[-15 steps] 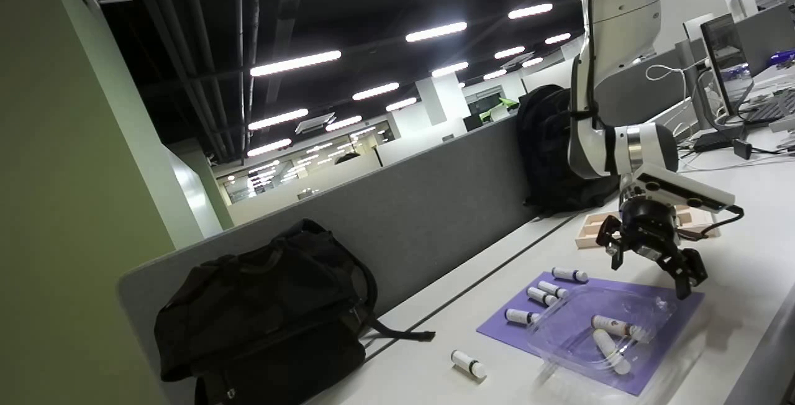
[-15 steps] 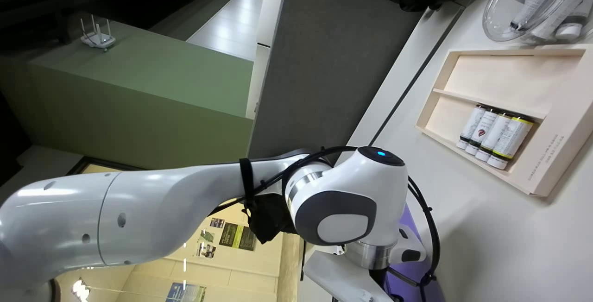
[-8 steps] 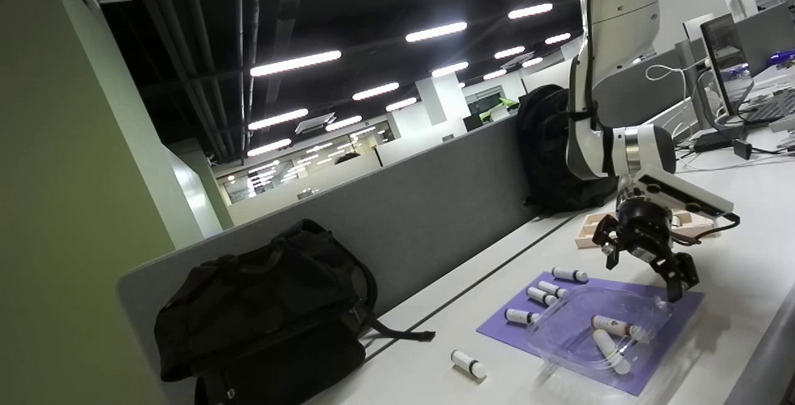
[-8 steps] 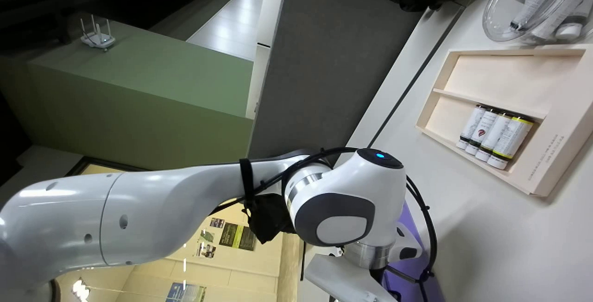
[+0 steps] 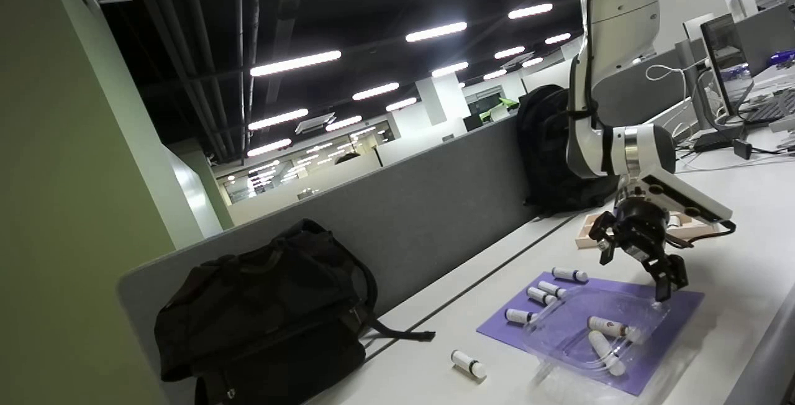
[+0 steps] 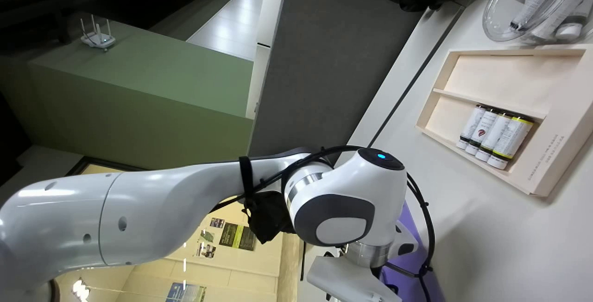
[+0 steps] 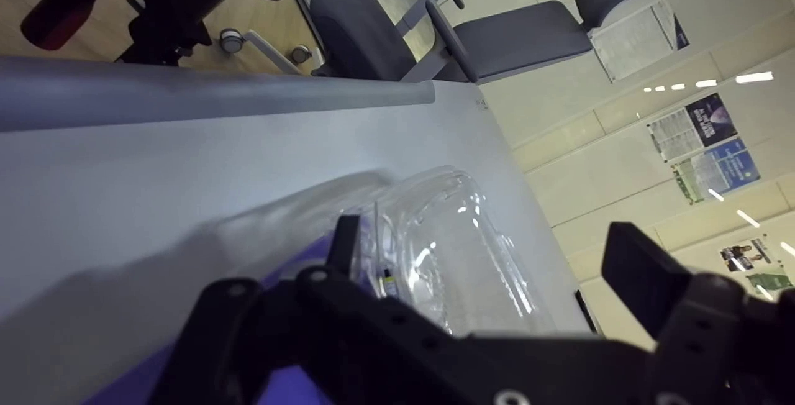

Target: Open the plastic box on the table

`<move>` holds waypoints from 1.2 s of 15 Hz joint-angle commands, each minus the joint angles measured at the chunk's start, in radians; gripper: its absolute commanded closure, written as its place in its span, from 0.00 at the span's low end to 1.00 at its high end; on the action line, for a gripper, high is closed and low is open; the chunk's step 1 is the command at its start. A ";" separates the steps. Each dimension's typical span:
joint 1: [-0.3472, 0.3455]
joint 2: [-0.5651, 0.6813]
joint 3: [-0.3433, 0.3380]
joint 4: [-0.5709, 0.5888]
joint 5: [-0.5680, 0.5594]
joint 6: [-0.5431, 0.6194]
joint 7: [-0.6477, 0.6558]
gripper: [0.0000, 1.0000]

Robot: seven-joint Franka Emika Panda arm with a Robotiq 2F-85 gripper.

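In an exterior view, a black backpack point(image 5: 261, 324) sits farthest left, before the grey fabric partition point(image 5: 428, 231). Next, on the pale table point(image 5: 745, 218), a white cylindrical bottle point(image 5: 467, 364) with a dark band lies on its side, off the purple mat point(image 5: 682, 310). Four similar bottles point(image 5: 541, 296) lie near the mat's left corner. Beside them the clear plastic box point(image 5: 562, 336) rests on the mat; two more bottles point(image 5: 606, 353) show through it, though whether they lie inside I cannot tell. Behind, a second black backpack point(image 5: 543, 150) stands at the partition, partly hidden by the white robot arm point(image 5: 621, 26). The wooden tray point(image 5: 587, 240), in both exterior views, holds four bottles point(image 6: 495, 136) side by side in one compartment. The gripper point(image 5: 635, 277) hangs over the mat, its two fingers point(image 5: 664, 282) spread wide, the lower fingertip at the box's edge; contact cannot be told. In the wrist view the box shows between the parted fingers. Farthest right, a dark screen point(image 5: 725, 60) stands just beside a keyboard point(image 5: 770, 111) at the table's far end
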State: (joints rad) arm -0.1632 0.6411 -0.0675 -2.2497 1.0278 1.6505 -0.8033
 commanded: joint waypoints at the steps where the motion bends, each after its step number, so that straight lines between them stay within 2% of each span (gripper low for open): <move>1: -0.008 -0.023 0.002 0.002 0.024 -0.025 -0.010 0.00; 18: -0.003 -0.025 -0.006 0.046 0.127 -0.110 -0.032 0.00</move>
State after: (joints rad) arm -0.1647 0.6166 -0.0685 -2.2241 1.1312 1.5645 -0.8475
